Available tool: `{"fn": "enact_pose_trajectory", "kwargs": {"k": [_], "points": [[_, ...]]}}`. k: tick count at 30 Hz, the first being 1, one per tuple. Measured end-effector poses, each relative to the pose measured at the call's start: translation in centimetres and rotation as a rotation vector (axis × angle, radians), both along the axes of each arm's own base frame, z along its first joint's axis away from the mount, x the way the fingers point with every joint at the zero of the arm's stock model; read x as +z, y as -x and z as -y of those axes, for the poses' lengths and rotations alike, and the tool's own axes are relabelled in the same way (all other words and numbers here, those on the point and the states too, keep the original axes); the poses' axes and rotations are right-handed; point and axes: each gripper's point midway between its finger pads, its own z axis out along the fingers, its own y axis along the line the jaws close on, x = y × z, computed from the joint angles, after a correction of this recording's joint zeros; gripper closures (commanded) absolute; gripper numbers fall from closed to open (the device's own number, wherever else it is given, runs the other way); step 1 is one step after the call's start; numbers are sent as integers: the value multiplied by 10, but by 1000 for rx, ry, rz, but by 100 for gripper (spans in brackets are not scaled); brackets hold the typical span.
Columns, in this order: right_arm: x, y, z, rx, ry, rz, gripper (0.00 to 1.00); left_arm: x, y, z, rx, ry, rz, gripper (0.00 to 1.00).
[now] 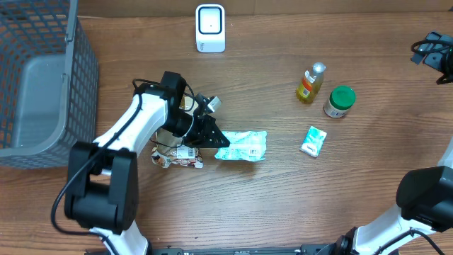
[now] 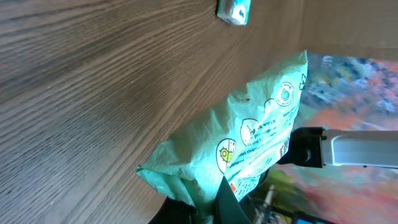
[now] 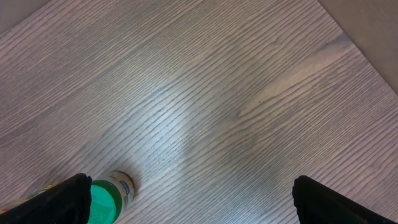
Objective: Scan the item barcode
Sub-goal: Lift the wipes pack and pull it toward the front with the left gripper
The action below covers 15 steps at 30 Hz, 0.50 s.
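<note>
The item to scan is the green pouch (image 1: 244,145), located near the centre of the table (image 1: 283,205), well apart from the white scanner (image 1: 210,28) at the far edge. The left gripper (image 1: 216,137) is clamped on the pouch's left end; in the left wrist view the jaws are together on the crumpled film at one corner. Whether the pouch rests on the wood or hangs just clear of it cannot be determined.

Handling properties, as judged:
- Light, soft film that bends under its own weight
- Smooth surface, likely to slip in a shallow pinch
- Not fragile, but creases may distort printed codes

Recommended hold: a sealed end or corner, deep in the jaws, with the printed face left unobstructed. What looks like a small barcode can be made out on the upward face near the right end, so that is the side to present.

The right gripper (image 3: 186,202) has its jaws wide apart and holds nothing; it hangs near the green-lidded jar (image 1: 340,101)
</note>
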Motion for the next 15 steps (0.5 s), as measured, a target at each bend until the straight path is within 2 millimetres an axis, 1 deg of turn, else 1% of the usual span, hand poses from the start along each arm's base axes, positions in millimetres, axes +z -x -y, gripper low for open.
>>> {"fn": "enact_pose_trajectory", "kwargs": {"k": [4, 5, 6, 9, 12, 15], "points": [[0, 0, 0, 0, 0, 0, 0, 16, -2, -9, 38, -74, 62, 96], [0, 0, 0, 0, 0, 0, 0, 23, -3, -13, 55, -101, 87, 96], [0, 0, 0, 0, 0, 0, 0, 34, -3, -17, 82, -131, 123, 96], [0, 0, 0, 0, 0, 0, 0, 51, -1, -26, 133, -178, 163, 96], [0, 0, 0, 0, 0, 0, 0, 65, 1, -30, 173, -193, 187, 96], [0, 0, 0, 0, 0, 0, 0, 72, 4, -30, 193, -184, 187, 96]]}}
